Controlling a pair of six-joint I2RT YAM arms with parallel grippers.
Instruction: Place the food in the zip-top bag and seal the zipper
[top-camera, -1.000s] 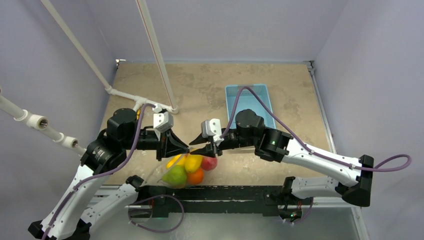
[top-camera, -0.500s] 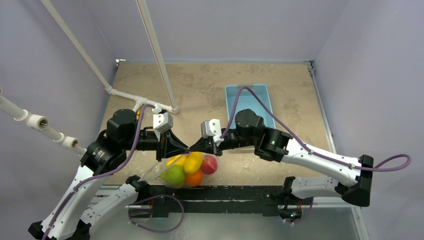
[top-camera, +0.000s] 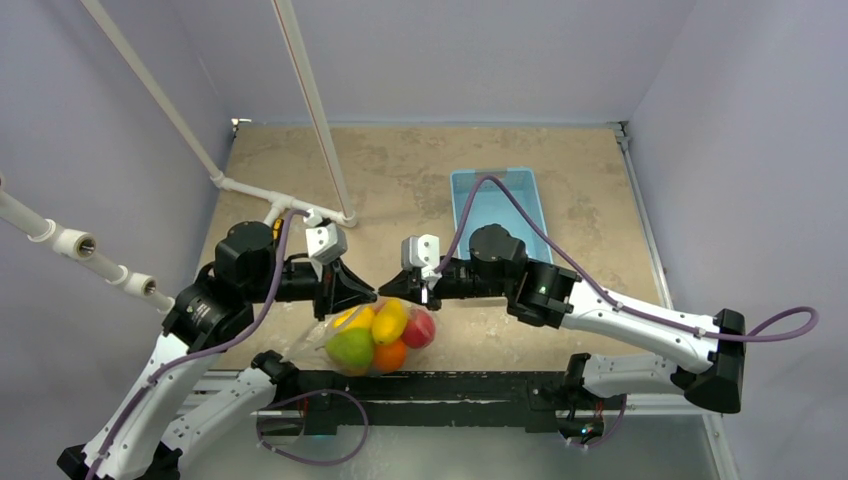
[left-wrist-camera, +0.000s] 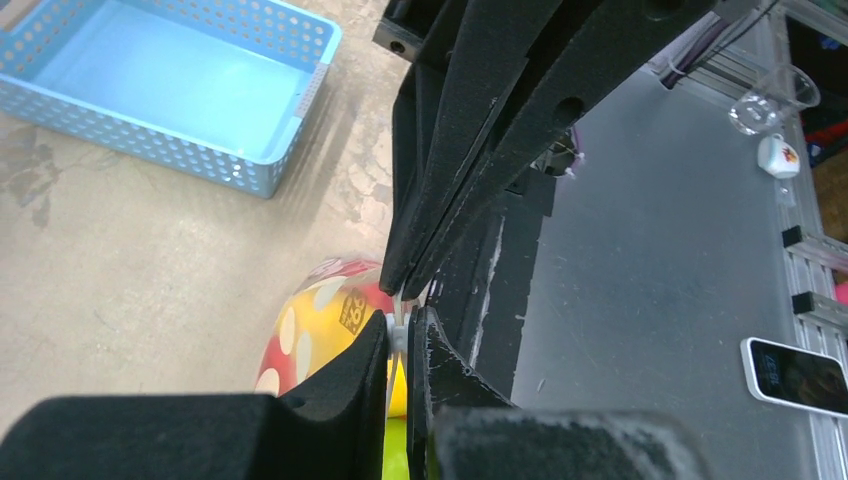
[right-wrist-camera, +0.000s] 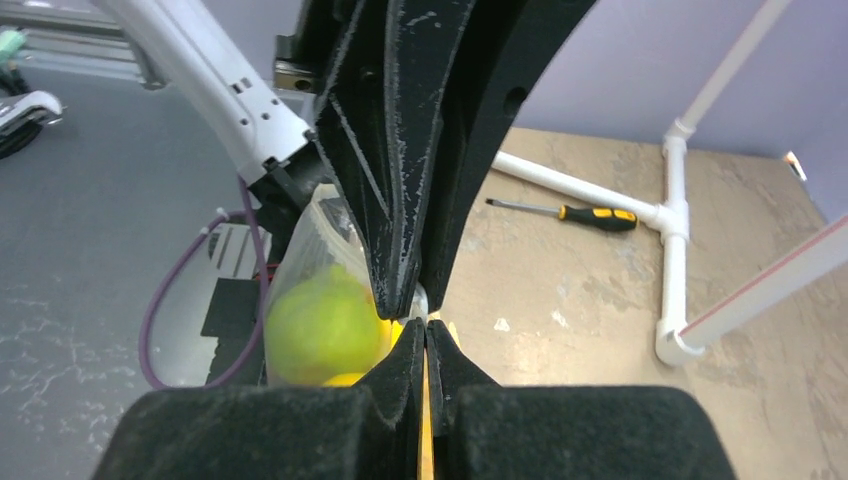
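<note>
The zip-top bag (top-camera: 340, 352) hangs between the two grippers near the table's front edge, with the food inside: a green fruit (top-camera: 350, 347), two yellow ones (top-camera: 388, 320), a red one (top-camera: 418, 327) and an orange one (top-camera: 390, 355). My left gripper (top-camera: 374, 296) and right gripper (top-camera: 389, 297) meet tip to tip above it. In the left wrist view my left gripper (left-wrist-camera: 403, 335) is shut on the white zipper (left-wrist-camera: 401, 318), the dotted bag (left-wrist-camera: 310, 325) below. In the right wrist view my right gripper (right-wrist-camera: 427, 335) is shut on the same mouth edge beside the green fruit (right-wrist-camera: 322, 330).
A light-blue basket (top-camera: 530, 195) stands behind the right arm. A white pipe frame (top-camera: 300, 200) rises at the back left, with a yellow-handled screwdriver (right-wrist-camera: 570, 212) lying next to its foot. The table's front edge and metal rail (top-camera: 450, 385) run just below the bag.
My right gripper has shut on the bag's mouth edge. Both grippers and the bag have stayed nearly in place.
</note>
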